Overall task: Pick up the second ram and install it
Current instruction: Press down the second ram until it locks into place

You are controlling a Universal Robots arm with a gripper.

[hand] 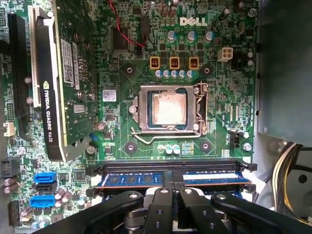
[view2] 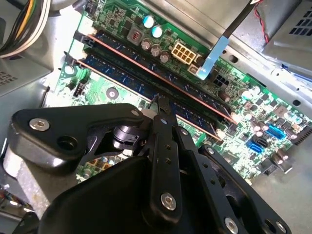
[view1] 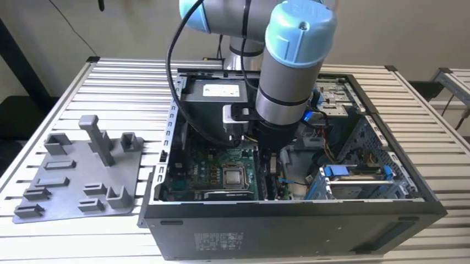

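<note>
Case: you see the open computer case (view1: 294, 220) lying on the slatted table (view1: 125, 77), holding the motherboard (hand: 122, 73), a processor in its socket (hand: 168, 109), a graphics card (hand: 58, 87) and a power supply (view1: 217, 91).
Tray: your grey plastic tray (view1: 74, 176) sits on the exterior view's left, just beside the case, carrying nothing but its own raised blocks.
Second ram: it stands edge-down in a memory slot (hand: 170, 166) area, directly beneath the gripper (hand: 171, 183); the stick (hand: 146, 179) shows blue there.
Gripper: your fingers (view2: 163, 114) are pressed together at the stick's top edge; whether they actually pinch it, you cannot tell.
</note>
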